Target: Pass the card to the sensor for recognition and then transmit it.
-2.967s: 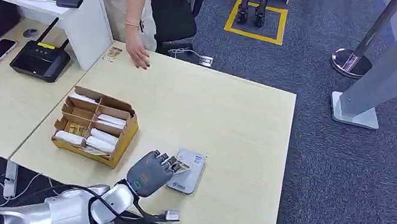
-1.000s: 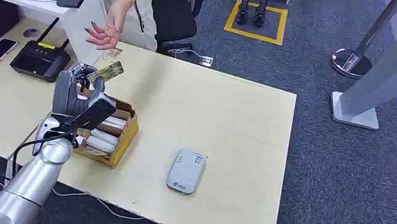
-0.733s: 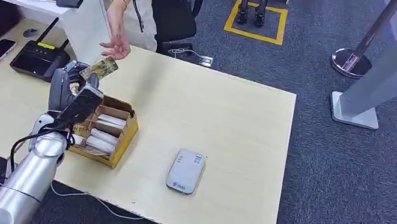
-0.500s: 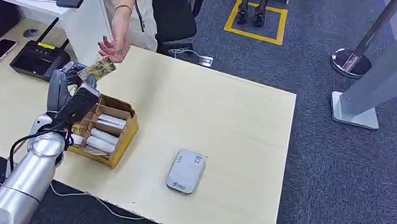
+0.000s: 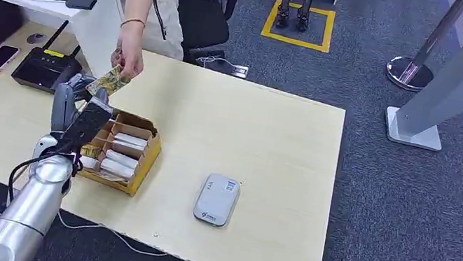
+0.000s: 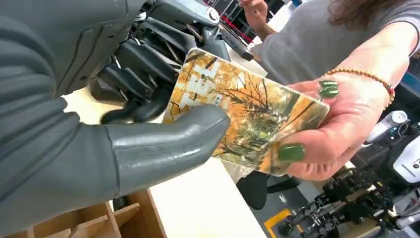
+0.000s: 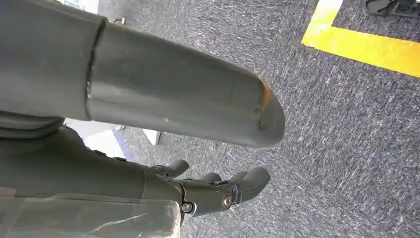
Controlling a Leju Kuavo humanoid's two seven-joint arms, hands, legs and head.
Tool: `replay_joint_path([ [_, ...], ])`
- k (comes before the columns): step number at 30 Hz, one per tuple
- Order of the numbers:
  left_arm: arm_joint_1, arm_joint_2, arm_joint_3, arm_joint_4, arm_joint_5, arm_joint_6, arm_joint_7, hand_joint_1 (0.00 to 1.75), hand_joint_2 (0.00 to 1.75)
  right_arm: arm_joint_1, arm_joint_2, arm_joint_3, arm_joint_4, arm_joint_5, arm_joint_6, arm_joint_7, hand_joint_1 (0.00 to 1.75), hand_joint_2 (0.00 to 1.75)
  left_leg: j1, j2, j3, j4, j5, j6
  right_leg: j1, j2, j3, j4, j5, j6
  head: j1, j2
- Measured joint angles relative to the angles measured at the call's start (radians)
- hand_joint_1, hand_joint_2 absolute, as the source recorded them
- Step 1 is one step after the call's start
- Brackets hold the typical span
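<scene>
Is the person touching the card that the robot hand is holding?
Yes, in the left wrist view the person's hand pinches one end of the card while the left robot hand grips the other end.

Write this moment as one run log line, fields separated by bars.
step: handover | left hand pinches card | person's hand grips card's far end | sensor on table, untouched | right hand holds nothing

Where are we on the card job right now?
The card is off the sensor and up at the handover. The left hand grips one end and the person's hand pinches the other. The scan itself can't be confirmed. Left: let go so the person takes it.
</scene>
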Motion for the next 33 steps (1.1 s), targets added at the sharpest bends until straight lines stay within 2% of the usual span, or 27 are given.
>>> replay_joint_path([
  [15, 0.028, 0.0, 0.017, -0.003, -0.01, 0.011, -0.009, 0.0, 1.75, 0.005, 0.0, 0.0, 0.0, -0.003, -0.001, -0.002, 0.0, 0.0, 0.0, 0.0, 0.0, 0.0, 0.0, 0.0, 0.0, 0.0, 0.0, 0.0, 0.0, 0.0, 0.0, 0.0],
  [19, 0.05, 0.001, 0.017, -0.029, -0.065, 0.036, -0.016, 0.0, 1.75, 0.008, 0.0, 0.0, 0.0, -0.008, -0.002, -0.005, 0.0, 0.0, 0.0, 0.0, 0.0, 0.0, 0.0, 0.0, 0.0, 0.0, 0.0, 0.0, 0.0, 0.0, 0.0, 0.0],
  [27, 0.143, 0.026, 0.017, -0.165, -0.191, 0.066, 0.019, 0.0, 1.75, 0.022, 0.0, 0.0, 0.0, -0.037, -0.008, -0.014, 0.0, 0.0, 0.0, 0.0, 0.0, 0.0, 0.0, 0.0, 0.0, 0.0, 0.0, 0.0, 0.0, 0.0, 0.0, 0.0],
  [33, 0.293, 0.049, 0.033, -0.346, -0.277, 0.11, 0.047, 0.0, 1.75, 0.036, 0.0, -0.002, 0.0, -0.065, -0.008, -0.003, 0.0, 0.0, 0.0, 0.001, 0.0, -0.001, -0.001, 0.0, 0.0, 0.001, -0.001, 0.0, -0.001, 0.0, 0.0, 0.0],
])
